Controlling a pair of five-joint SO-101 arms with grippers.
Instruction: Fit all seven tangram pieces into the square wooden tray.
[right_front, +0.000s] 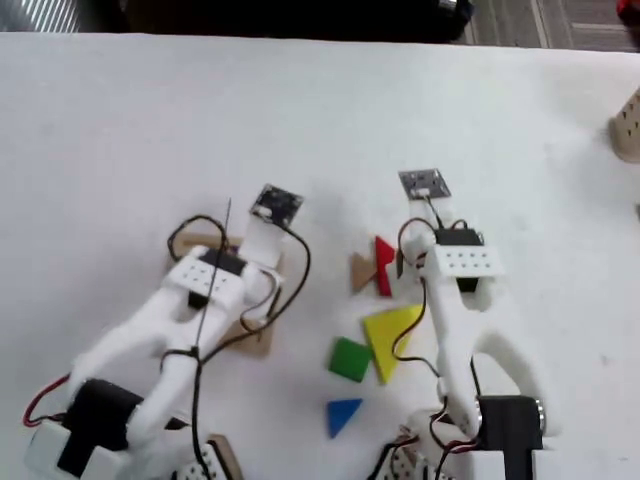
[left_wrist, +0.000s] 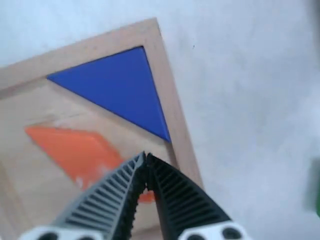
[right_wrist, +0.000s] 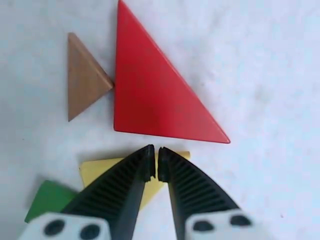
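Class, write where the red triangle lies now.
In the high view the red triangle lies on the table between the arms, close to the right one. The tip of the brown triangle touches it, and the yellow triangle lies nearer the bases.

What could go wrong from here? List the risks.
The brown triangle touches the red triangle with its tip, so moving either may drag the other.
The right gripper is shut above the yellow triangle; lowering like that would probably shove it, not grasp it.
The left gripper, shut over the orange piece in the tray, could knock it askew.
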